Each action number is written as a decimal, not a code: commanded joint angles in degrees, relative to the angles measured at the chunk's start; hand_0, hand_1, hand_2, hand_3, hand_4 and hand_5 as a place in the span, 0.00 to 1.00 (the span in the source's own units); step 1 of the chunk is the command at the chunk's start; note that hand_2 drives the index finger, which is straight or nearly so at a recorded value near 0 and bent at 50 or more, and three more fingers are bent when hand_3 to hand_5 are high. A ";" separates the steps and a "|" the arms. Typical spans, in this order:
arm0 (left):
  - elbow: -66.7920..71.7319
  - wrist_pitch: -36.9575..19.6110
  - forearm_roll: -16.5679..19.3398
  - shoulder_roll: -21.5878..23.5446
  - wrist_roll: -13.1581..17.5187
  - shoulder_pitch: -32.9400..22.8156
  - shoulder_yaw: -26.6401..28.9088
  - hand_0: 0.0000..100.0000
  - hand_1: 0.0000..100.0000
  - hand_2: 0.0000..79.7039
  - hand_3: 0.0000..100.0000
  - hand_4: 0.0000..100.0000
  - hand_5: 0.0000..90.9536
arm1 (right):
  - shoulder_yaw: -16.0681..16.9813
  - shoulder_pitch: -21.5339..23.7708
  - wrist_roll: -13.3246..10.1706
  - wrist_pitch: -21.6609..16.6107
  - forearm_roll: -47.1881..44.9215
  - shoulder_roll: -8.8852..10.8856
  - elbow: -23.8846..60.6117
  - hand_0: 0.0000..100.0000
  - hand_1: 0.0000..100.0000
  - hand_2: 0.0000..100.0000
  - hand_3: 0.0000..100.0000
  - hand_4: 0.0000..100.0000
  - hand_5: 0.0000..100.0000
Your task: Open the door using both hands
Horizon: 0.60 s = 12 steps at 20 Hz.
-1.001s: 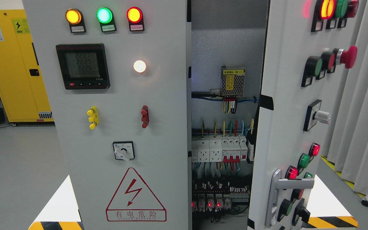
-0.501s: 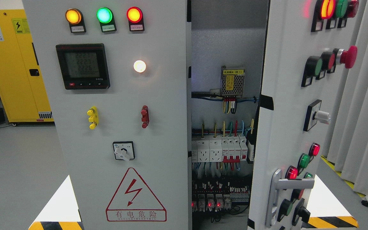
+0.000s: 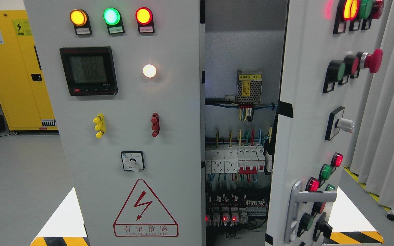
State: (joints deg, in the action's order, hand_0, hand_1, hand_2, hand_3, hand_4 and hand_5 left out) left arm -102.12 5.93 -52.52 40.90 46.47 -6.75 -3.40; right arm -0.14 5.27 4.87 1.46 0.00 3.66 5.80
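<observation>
Neither robot hand is showing in the head view right now, so I cannot tell whether the fingers are spread or curled. The right door point(image 3: 306, 112) is standing swung out toward the near right, its silver handle point(image 3: 298, 208) sitting low near the bottom edge, and the gap is exposing the breakers point(image 3: 238, 160) and the power supply point(image 3: 249, 87) inside. The left door point(image 3: 128, 119) is looking closed and flat, carrying 3 indicator lamps, the meter point(image 3: 88, 70) and the warning triangle point(image 3: 145, 209). Judging from this, the right door is already well open; doing the rest well is meaning gripping that handle squarely, swinging along the hinge arc, and keeping fingers clear of the red mushroom button point(image 3: 373, 60) and live wiring.
</observation>
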 commanded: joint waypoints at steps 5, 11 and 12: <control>-8.45 9.87 -13.83 6.83 -0.24 29.40 -11.44 0.00 0.00 0.00 0.00 0.00 0.00 | -1.70 0.09 -0.03 0.04 -1.23 -0.15 0.00 0.20 0.12 0.00 0.00 0.00 0.00; -6.61 13.39 -13.93 1.29 -0.41 41.80 -17.25 0.00 0.00 0.00 0.00 0.00 0.00 | -1.70 0.09 -0.03 0.04 -1.23 -0.15 0.00 0.20 0.12 0.00 0.00 0.00 0.00; -5.47 14.10 -13.93 -0.02 -0.41 43.99 -18.21 0.00 0.00 0.00 0.00 0.00 0.00 | -1.70 0.09 -0.03 0.04 -1.23 -0.15 0.00 0.20 0.12 0.00 0.00 0.00 0.00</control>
State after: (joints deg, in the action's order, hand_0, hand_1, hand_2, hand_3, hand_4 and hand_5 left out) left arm -107.26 18.31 -64.64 43.84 46.14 24.65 -12.32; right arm -0.05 5.32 4.87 1.46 0.00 3.57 5.80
